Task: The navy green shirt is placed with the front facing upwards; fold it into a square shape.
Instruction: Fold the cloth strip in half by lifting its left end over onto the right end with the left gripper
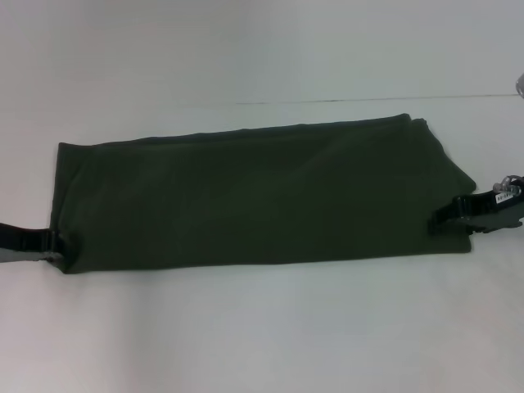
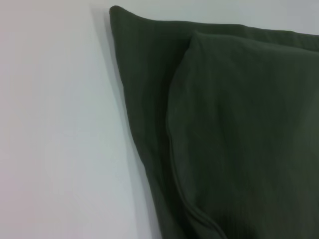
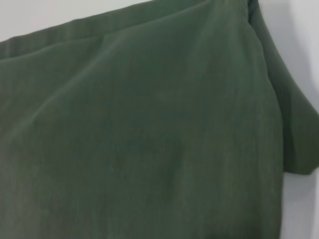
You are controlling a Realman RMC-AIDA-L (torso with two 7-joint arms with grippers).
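Note:
The navy green shirt [image 1: 262,192] lies on the white table as a long folded band running left to right, plain green side up, no lettering showing. My left gripper [image 1: 51,241] is at the band's near-left corner. My right gripper [image 1: 446,216] is at its right end, near the front corner. The left wrist view shows folded layers with a seamed edge [image 2: 224,129] and a corner against the table. The right wrist view shows the cloth [image 3: 149,129] close up, with a folded corner sticking out at one side.
The white table [image 1: 262,336] surrounds the shirt on every side. A thin dark line [image 1: 368,100] marks the table's far edge. A small pale object [image 1: 520,83] shows at the far right edge of the head view.

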